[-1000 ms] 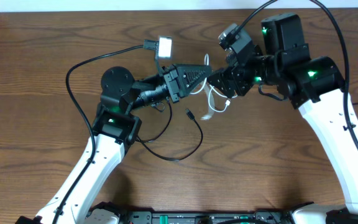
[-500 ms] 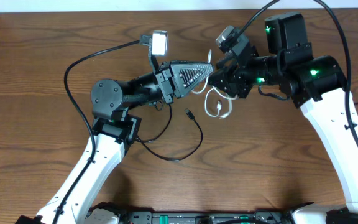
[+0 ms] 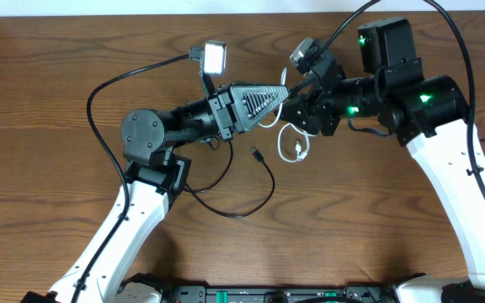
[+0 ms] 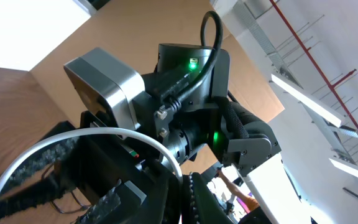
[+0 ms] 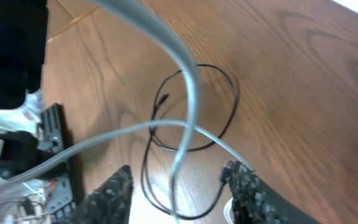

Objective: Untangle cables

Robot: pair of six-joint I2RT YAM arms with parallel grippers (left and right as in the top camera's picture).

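- Since half a second ago, the hanging loop of the white cable (image 3: 293, 145) has drawn a little smaller and closer to the grippers. Both arms stand almost as they did then.
- At this moment the white cable is lifted off the worktop (image 3: 49, 210). It is held up where the two grippers meet, over the far middle part, and its loop and small plug end hang just below them.
- In the right wrist view the white cable (image 5: 188, 81) passes close before the camera in two strands that cross each other.
- The black cable (image 3: 244, 187) lies flat on the worktop in a loose open loop, on the near side of the white one. One plug end points up toward the white loop, near it but apart.
- The same black loop (image 5: 194, 118) shows on the wood in the right wrist view.
- The left gripper (image 3: 285, 97) is clenched on the white cable. In its own view the left gripper (image 4: 184, 186) has its tips together, and the white cable (image 4: 92, 134) arches down right to that spot.
- The right gripper (image 3: 295, 109) is released. In its own view the right gripper (image 5: 180, 186) has its fingers (image 5: 114, 193) well apart, and a white strand runs down between them.
- A thick black wire (image 3: 112, 84) curves from the left arm across the worktop.
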